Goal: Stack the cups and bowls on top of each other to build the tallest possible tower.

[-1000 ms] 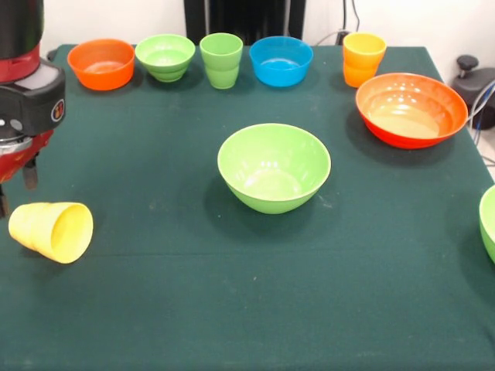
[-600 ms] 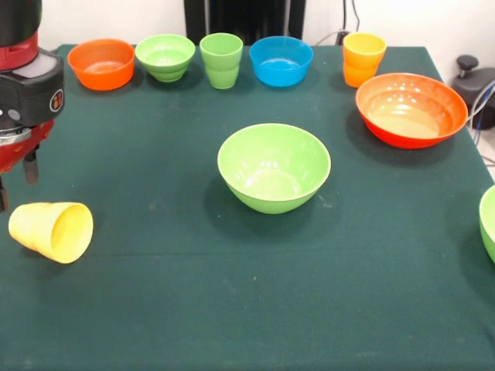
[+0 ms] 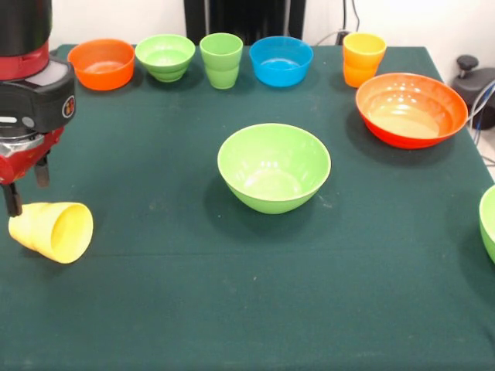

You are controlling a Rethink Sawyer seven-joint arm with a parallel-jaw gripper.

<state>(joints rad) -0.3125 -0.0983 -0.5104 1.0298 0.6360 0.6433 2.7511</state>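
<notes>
One cup, the yellow cup (image 3: 51,230), lies tipped on its side at the near left of the green table (image 3: 232,309), its mouth turned toward the near right. Just above its far end hangs the gripper (image 3: 25,189), its two dark fingers spread apart and holding nothing; one tip sits close against the cup's base end, though whether it touches cannot be told.

Along the far edge, left to right, stand the small orange bowl (image 3: 101,64), the small green bowl (image 3: 165,56), the green cup (image 3: 221,59), the blue bowl (image 3: 281,60) and the orange-yellow cup (image 3: 363,59), all upright and apart from one another. A large green bowl (image 3: 274,167) sits alone mid-table; the large orange-red bowl (image 3: 411,108) rests toward the far right.

Nothing is stacked yet, so the tower appears barely begun. The step in hand looks like picking up the fallen yellow cup. That likely calls for lowering the spread fingers around the cup's wall and closing gently, since a glossy round cup on its side could roll away or slip.

At the right edge another green bowl (image 3: 488,222) is cut off, only a sliver showing. The arm's upper part runs out of view at the top left, and the cup's base end is partly screened by the fingers.
</notes>
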